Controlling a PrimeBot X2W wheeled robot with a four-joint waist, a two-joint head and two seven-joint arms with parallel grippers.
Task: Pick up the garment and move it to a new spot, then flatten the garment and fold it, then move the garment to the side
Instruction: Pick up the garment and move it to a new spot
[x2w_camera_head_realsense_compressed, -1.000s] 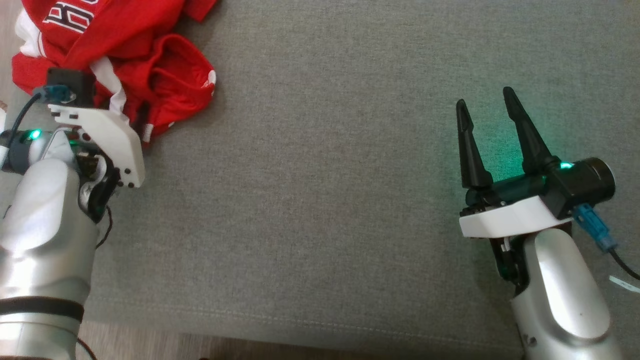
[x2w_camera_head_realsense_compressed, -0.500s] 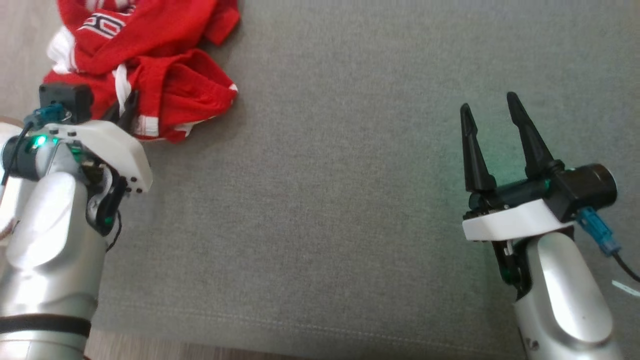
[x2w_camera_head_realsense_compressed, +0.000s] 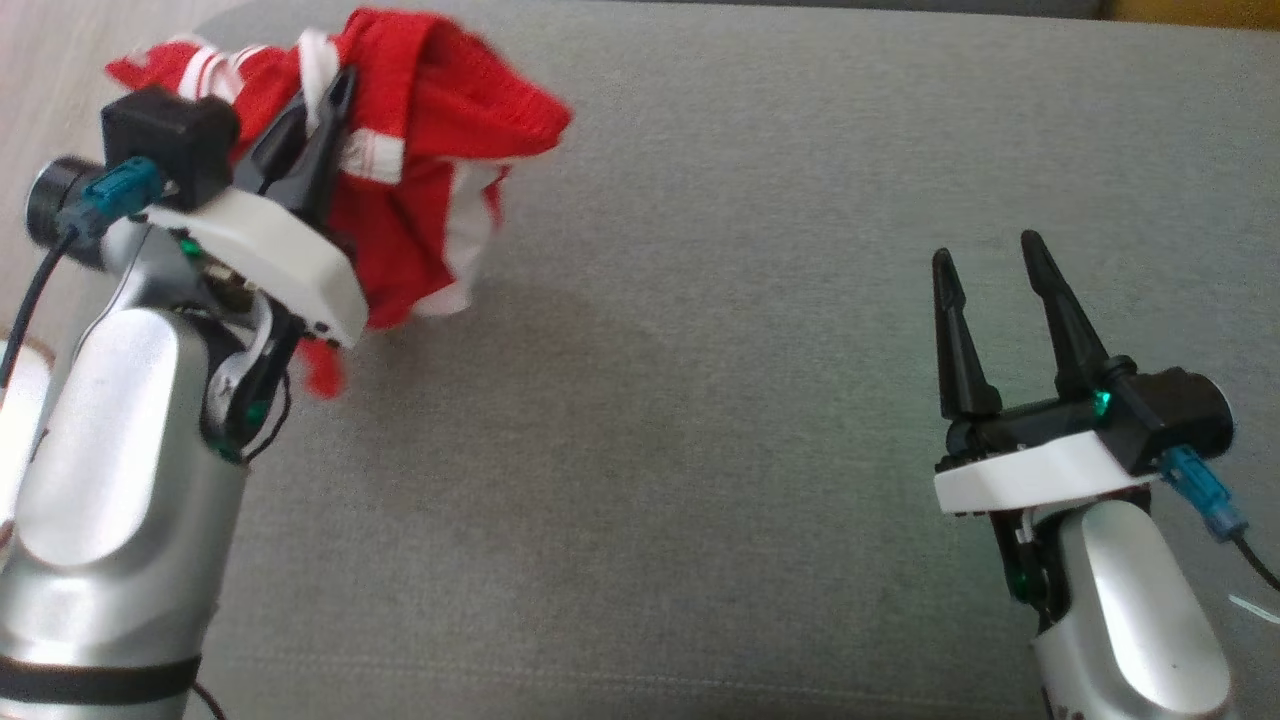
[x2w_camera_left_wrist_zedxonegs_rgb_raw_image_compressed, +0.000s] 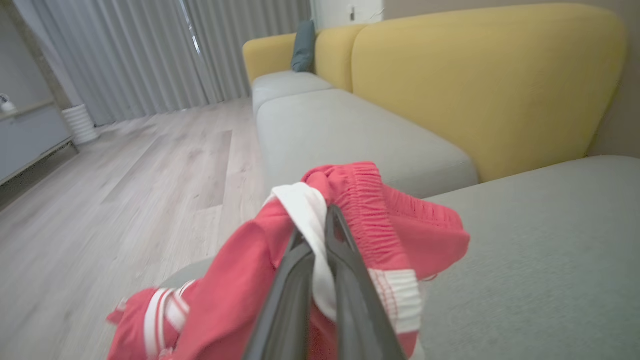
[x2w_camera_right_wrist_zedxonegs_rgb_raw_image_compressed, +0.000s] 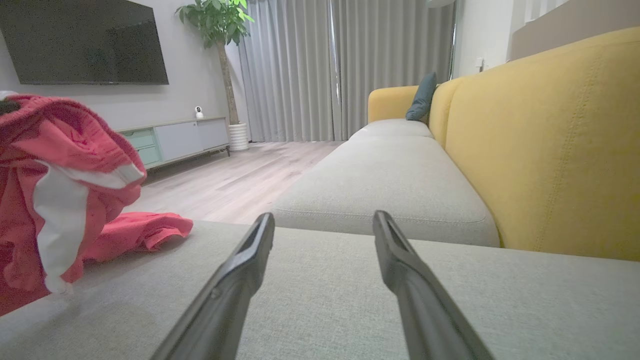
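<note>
Head view: our left tool (x2w_camera_head_realsense_compressed: 325, 95) has its two dark fingers pressed together on a crumpled red fabric garment with white trim (x2w_camera_head_realsense_compressed: 440, 110), at the upper left over the grey upholstered sofa cushion (x2w_camera_head_realsense_compressed: 700, 400). The cloth hangs in bunched folds from the fingers and casts a shadow on the cushion beneath. In the left wrist view the fingers of this tool (x2w_camera_left_wrist_zedxonegs_rgb_raw_image_compressed: 315, 225) pinch a white band beside the gathered red waistband (x2w_camera_left_wrist_zedxonegs_rgb_raw_image_compressed: 380, 210). In the right wrist view one part of the garment (x2w_camera_right_wrist_zedxonegs_rgb_raw_image_compressed: 60, 150) hangs at the left, while a lower fold lies on the cushion. Our right tool (x2w_camera_head_realsense_compressed: 986, 250) sits well apart at the lower right, fingers spread wide and holding nothing, low over bare cushion.
</note>
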